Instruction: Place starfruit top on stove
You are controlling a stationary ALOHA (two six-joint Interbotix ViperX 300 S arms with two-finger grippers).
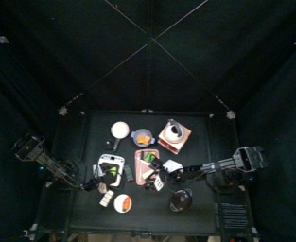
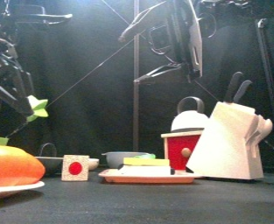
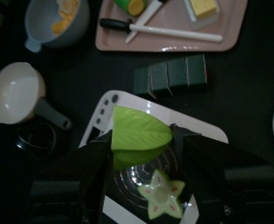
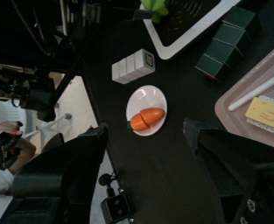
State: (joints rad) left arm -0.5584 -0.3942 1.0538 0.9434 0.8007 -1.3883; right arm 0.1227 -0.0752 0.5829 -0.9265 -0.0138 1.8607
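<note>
The starfruit top point(image 3: 165, 194) is a bright green, ridged end piece. My left gripper point(image 3: 160, 199) is shut on it and holds it over the black burner of the white stove point(image 3: 104, 122). In the front view the piece point(image 2: 36, 107) hangs in the air at the left. A star-shaped starfruit slice point(image 3: 139, 136) lies on the stove below it. In the top view the left gripper point(image 1: 109, 171) is over the stove point(image 1: 113, 161). My right gripper point(image 1: 173, 168) is open and empty beside the pink tray point(image 1: 148, 178).
A pink tray point(image 3: 115, 39) with utensils, a grey pot point(image 3: 52, 22), a white pan point(image 3: 17, 92) and dark blocks point(image 3: 177, 74) lie past the stove. A plate with an orange carrot point(image 4: 147, 116), a knife block point(image 2: 233, 140) and a white kettle point(image 2: 184, 144) on a red box stand nearby.
</note>
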